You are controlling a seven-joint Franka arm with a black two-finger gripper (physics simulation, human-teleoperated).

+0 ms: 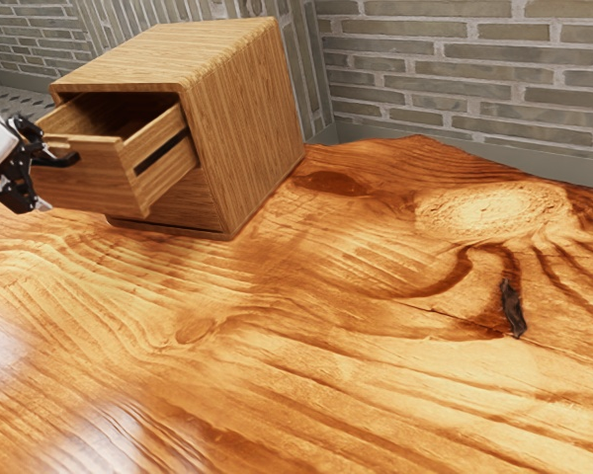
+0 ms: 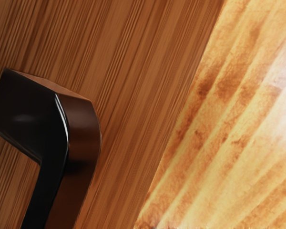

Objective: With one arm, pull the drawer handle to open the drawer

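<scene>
Seeing one black two-finger gripper [image 1: 30, 170] at the exterior view's far left, right up against the front of the single light-wood drawer [image 1: 119, 158]. Can't tell whether clamped or released.

Counting one boxy light-wood cabinet [image 1: 237, 109], standing on the glossy orange-brown wooden table [image 1: 376, 326] toward the exterior view's upper left, near a grey brick wall [image 1: 455, 59].

Drawer count: one. Sits partway out of the cabinet toward the exterior view's left, dark interior exposed on top, one dark slot [image 1: 161, 155] along its side.

From the wrist camera: one black bar handle [image 2: 38, 157] with an angular bend, mounted on the fine-grained drawer front [image 2: 133, 71], just under the hand.

Also spotting one small dark knot mark [image 1: 512, 308] on the table, well apart from the cabinet.
</scene>
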